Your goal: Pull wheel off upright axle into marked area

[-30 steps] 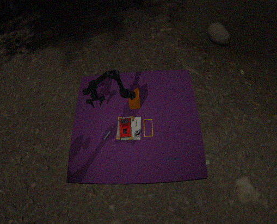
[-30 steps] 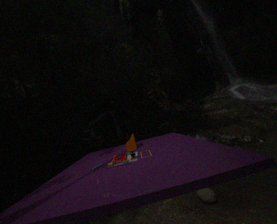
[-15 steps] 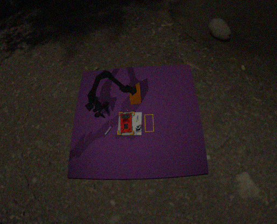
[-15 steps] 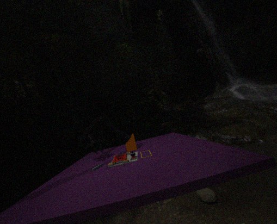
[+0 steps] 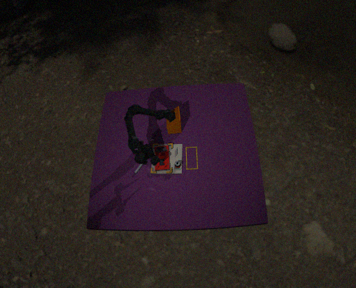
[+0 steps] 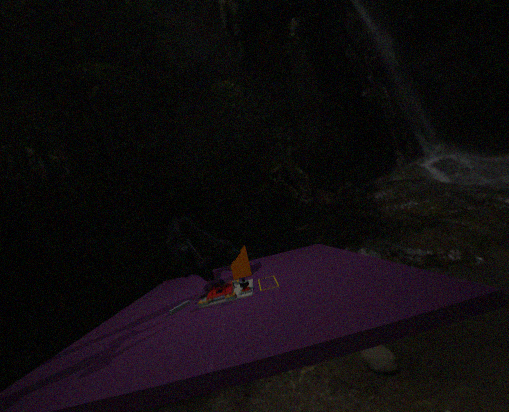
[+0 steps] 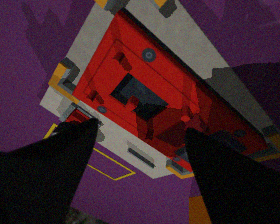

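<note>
The small dark-and-pale wheel (image 5: 179, 163) (image 6: 245, 286) sits on the pale board (image 5: 176, 147) (image 6: 250, 283) (image 7: 204, 45), near the yellow-outlined area (image 5: 197, 158) (image 6: 259, 285) (image 7: 125, 176); its axle is too small to make out.

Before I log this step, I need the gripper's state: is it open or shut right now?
Open: in the wrist view its two dark fingers stand well apart, with nothing gripped between their tips.

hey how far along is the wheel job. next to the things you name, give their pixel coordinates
Nothing looks finished: the marked area (image 5: 191, 147) (image 6: 268, 290) (image 7: 124, 176) holds no wheel. In hand: the approach, with the gripper (image 7: 142, 129) open over the red part (image 5: 162, 165) (image 7: 99, 75). Left: pull the wheel off, place it there, release.
</note>
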Controlling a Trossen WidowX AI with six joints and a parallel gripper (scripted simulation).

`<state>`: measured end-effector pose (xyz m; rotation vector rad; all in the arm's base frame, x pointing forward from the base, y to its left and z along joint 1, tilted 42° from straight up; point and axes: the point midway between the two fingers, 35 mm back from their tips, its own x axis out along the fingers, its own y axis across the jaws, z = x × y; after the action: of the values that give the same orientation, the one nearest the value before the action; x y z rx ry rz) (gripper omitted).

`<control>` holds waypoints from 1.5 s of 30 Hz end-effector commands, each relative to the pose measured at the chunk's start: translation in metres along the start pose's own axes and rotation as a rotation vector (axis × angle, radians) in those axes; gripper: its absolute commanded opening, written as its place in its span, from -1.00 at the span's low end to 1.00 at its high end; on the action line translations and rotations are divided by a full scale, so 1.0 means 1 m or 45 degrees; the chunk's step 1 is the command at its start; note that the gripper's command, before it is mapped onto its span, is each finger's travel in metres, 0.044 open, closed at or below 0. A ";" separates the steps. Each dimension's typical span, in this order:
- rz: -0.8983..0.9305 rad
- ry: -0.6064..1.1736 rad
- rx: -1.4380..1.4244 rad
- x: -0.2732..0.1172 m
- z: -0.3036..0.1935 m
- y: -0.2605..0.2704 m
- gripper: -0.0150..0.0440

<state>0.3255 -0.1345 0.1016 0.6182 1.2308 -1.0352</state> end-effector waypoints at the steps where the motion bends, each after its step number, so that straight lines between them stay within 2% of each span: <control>1: -0.139 -0.063 -0.402 0.015 -0.038 0.047 0.53; 11: -0.461 -0.286 -1.208 0.037 -0.121 0.114 0.53; 26: -0.468 -0.291 -1.223 0.036 -0.117 0.110 0.53; 35: -0.470 -0.293 -1.223 0.098 -0.092 0.099 0.53; 42: -0.471 -0.294 -1.223 0.104 -0.091 0.096 0.53; 45: -0.467 -0.284 -1.216 0.100 -0.092 0.097 0.26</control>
<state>0.3696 -0.0432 -0.0320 -0.4638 1.4787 -0.6544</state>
